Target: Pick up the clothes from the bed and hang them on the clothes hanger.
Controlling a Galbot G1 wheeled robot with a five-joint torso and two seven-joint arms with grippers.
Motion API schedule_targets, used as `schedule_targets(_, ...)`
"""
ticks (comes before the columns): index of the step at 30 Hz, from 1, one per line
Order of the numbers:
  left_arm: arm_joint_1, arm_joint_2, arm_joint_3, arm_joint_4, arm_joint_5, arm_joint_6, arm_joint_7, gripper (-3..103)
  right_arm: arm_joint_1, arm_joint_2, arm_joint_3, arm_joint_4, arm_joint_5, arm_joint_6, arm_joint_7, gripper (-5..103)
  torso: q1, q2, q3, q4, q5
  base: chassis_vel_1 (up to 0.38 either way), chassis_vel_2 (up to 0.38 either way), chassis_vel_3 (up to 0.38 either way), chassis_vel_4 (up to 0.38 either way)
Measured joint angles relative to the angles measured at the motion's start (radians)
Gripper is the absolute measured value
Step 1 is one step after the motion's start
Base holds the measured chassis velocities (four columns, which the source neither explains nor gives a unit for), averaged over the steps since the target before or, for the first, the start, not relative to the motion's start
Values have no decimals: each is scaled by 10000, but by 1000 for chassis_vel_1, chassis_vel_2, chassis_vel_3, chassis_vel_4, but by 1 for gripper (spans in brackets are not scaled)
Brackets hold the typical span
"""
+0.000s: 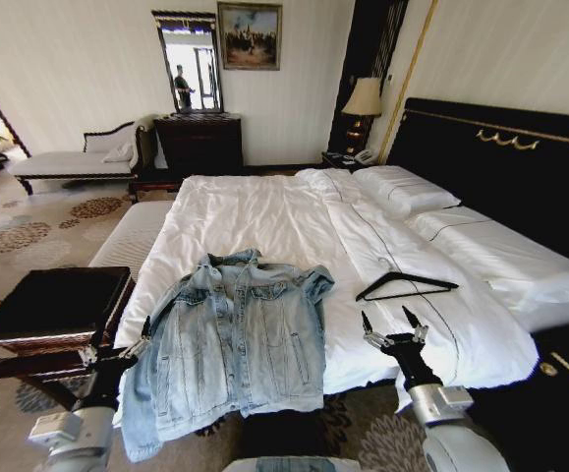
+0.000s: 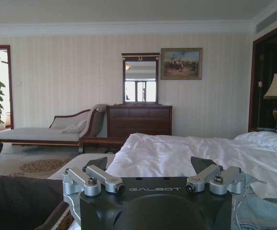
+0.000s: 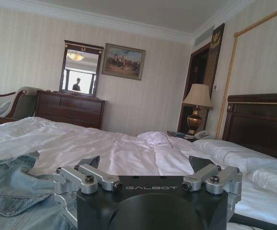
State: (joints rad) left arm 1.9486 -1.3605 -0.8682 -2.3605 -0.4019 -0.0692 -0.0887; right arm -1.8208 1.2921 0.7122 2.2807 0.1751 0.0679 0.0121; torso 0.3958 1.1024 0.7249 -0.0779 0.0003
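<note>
- The denim jacket [image 1: 230, 339] is laid flat, front side up, on the near side of the bed [image 1: 264, 221]; its collar is turned toward the far wall; its hem and one sleeve are draped over the near long side of the mattress.
- The coat hanger [image 1: 405, 286] is laid flat on the white sheet, to the right of the jacket and apart from it; its hook is pointed toward the far wall.
- The left end effector [image 1: 117, 346] is held at the near left corner of the bed, just beside the jacket's sleeve; its fingers are seen spread apart in the left wrist view [image 2: 156, 172], with nothing gripped; the white sheet and a strip of blue denim [image 2: 262, 211] are seen beyond it.
- The right end effector [image 1: 394, 325] is held over the near long side of the bed, between the jacket and the hanger and near the hanger's lower bar; its fingers are spread apart, with nothing gripped; in the right wrist view [image 3: 145, 170] the jacket [image 3: 14, 191] is seen to one side and the pillows [image 3: 234, 153] ahead.
- The black headboard [image 1: 500, 167] with gold trim is located along the right side of the bed; a lamp [image 1: 363, 103] is placed at the far corner.
- A dark low tabletop [image 1: 53, 300] is located left of the bed; a dresser [image 1: 198, 143] with a mirror [image 1: 190, 64] is positioned against the far wall.
</note>
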Motion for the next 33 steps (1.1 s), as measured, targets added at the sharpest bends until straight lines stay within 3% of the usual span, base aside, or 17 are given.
schedule_targets(33, 14, -17, -38, 174, -71, 5, -18, 99, -117, 103, -121, -1, -244, 55, -60, 100, 2, -1, -1, 2, -5, -56, 3, 54, -3)
